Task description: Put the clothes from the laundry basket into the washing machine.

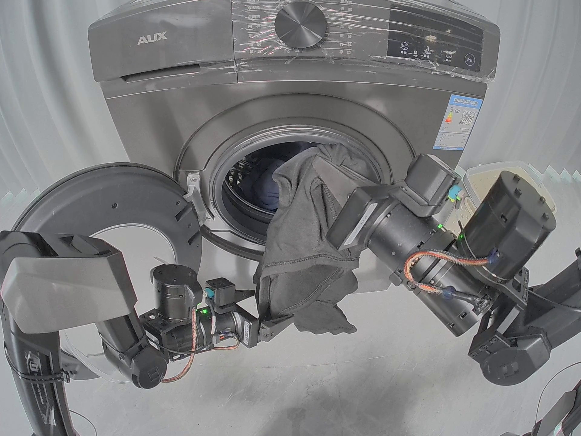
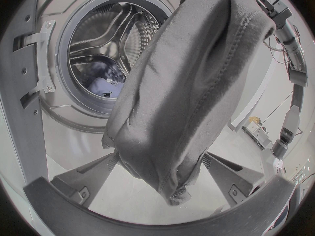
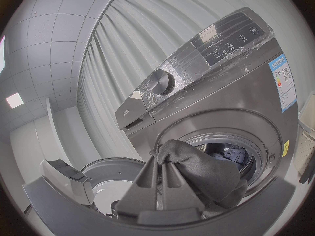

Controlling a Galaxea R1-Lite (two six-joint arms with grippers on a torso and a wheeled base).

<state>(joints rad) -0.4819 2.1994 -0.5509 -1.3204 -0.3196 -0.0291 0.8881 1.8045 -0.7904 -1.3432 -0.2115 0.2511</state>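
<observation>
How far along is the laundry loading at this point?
Done: the door is open and a blue garment lies in the drum. In hand: the right gripper is shut on a dark grey garment at the drum opening, most of it hanging outside; the open left gripper sits at its lower hem. Left: pushing this garment inside. The laundry basket contents cannot be seen.

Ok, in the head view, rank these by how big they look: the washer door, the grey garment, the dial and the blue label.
1. washer door, swung open at the left
2. grey garment, hanging at the drum opening
3. dial and blue label: too alike to rank
</observation>
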